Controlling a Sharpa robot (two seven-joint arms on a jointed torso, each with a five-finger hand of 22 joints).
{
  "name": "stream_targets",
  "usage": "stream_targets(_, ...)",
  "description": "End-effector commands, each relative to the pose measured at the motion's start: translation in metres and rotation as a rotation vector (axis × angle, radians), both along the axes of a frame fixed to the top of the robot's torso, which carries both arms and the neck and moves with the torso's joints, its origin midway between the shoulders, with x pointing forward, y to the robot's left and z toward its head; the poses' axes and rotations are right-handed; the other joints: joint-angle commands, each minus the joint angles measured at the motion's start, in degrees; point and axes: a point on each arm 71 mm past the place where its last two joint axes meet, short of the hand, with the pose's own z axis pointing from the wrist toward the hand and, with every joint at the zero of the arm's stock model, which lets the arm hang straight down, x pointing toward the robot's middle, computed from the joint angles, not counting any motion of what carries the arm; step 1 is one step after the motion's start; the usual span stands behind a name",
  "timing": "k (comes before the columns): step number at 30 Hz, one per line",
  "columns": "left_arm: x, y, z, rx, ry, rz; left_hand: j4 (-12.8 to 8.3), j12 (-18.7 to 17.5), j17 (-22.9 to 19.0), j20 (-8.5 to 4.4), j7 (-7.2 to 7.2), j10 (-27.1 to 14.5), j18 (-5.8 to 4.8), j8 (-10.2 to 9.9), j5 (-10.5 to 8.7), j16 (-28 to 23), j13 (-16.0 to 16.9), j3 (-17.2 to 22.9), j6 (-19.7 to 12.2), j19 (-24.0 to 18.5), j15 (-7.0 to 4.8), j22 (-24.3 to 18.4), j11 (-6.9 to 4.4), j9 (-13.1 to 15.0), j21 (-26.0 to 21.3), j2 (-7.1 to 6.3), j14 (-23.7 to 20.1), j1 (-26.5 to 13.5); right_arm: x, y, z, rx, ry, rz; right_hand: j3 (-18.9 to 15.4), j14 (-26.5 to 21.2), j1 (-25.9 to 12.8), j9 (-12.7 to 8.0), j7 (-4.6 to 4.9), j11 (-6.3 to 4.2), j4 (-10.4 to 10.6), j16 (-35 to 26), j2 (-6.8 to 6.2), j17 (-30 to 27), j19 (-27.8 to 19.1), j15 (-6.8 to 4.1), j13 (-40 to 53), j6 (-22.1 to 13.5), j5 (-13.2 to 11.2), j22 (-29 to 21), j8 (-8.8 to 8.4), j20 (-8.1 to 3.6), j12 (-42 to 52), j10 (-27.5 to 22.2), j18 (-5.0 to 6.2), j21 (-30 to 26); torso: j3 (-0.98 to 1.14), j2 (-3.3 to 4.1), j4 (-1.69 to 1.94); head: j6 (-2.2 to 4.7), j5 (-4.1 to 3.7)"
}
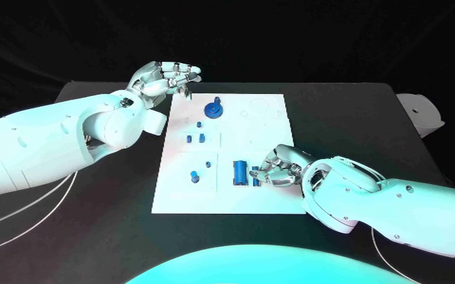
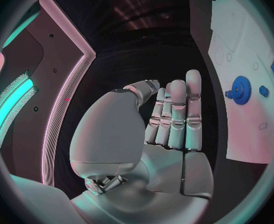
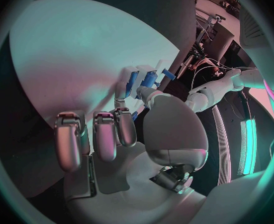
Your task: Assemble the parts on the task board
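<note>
A: Start at nine o'clock. What is the left silver many-fingered hand (image 1: 169, 77) doing?

B: It hangs over the black table (image 1: 360, 113) just off the far-left corner of the white rectangular task board (image 1: 270, 116), at about eleven o'clock from the board's middle. In the left wrist view its fingers (image 2: 177, 114) stand straight and close together with nothing in the palm; it holds nothing.

A: And on the board?

B: At twelve o'clock stands a blue toothed plastic gear (image 1: 214, 109). Below it, towards the centre, a few small blue pegs (image 1: 194, 138) stand in their seats, and two more sit near seven o'clock (image 1: 200, 170). At about five o'clock lies a larger blue rectangular block (image 1: 240, 171).

A: The right hand?

B: The right silver hand (image 1: 281, 167) hangs over the board's near-right part, above and just beside the block. Its fingers curl down above small blue pieces (image 3: 140, 79). Whether it grips one or only hovers above them, I cannot tell.

A: How will such parts handle?

B: I judge them light, stiff and smooth, so likely to slip or tip. A pinch across the flat sides of the block, or round the gear's hub rather than its teeth, seems safest, with a straight push into the seat.
</note>
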Motion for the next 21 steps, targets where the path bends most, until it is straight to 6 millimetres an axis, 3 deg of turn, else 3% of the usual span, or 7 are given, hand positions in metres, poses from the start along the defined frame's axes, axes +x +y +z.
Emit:
stream_targets(1,-0.0007,-0.0024,0.0009,-0.012,0.000,-0.019,0.10,0.24,-0.05,-0.01,-0.09,-0.49,0.38,0.35,0.08,-0.15,0.08,0.02,-0.37,0.06,-0.03,-0.05,-0.01,-0.06,-0.36,0.52,-0.33,-0.10,-0.0023,0.0029,-0.0004,-0.010,0.006,0.027,-0.52,5.27,-0.69,0.01,0.33,-0.29,0.02,0.22,-0.07,10.23,5.56,-0.40,9.04,0.19,0.16,14.61,0.11,-0.39,0.09,2.32,-0.92,0.10,-0.02,0.01,0.00,0.00,-0.06)
stream_targets(12,-0.0007,-0.0023,0.0009,-0.012,0.000,-0.018,0.10,0.24,-0.05,-0.01,-0.09,-0.49,0.38,0.35,0.08,-0.15,0.08,0.02,-0.37,0.06,-0.03,-0.05,-0.01,-0.06,-0.36,0.52,-0.33,-0.10,-0.0033,0.0001,0.0025,-0.005,-0.021,0.030,-0.78,5.25,-0.40,0.01,0.28,-0.32,-0.23,0.19,-0.21,10.15,5.51,-0.41,8.99,0.11,0.15,14.56,0.08,-0.39,-0.01,2.28,-0.89,-0.07,0.03,-0.03,0.00,0.08,0.01)
stream_targets(21,-0.0007,-0.0013,0.0009,-0.012,0.000,-0.016,0.10,0.24,-0.05,-0.01,-0.09,-0.49,0.38,0.35,0.08,-0.15,0.08,0.02,-0.37,0.06,-0.03,-0.05,-0.01,-0.06,-0.36,0.52,-0.33,-0.10,-0.0060,-0.0051,0.0039,-0.003,-0.024,0.065,-2.19,5.21,4.91,-0.04,0.39,-0.24,-1.58,0.11,-1.56,9.97,5.41,-0.35,8.71,-0.43,-3.93,14.47,-0.10,-0.35,-0.64,1.97,-0.82,-0.44,0.02,-0.01,-0.10,0.15,0.02)
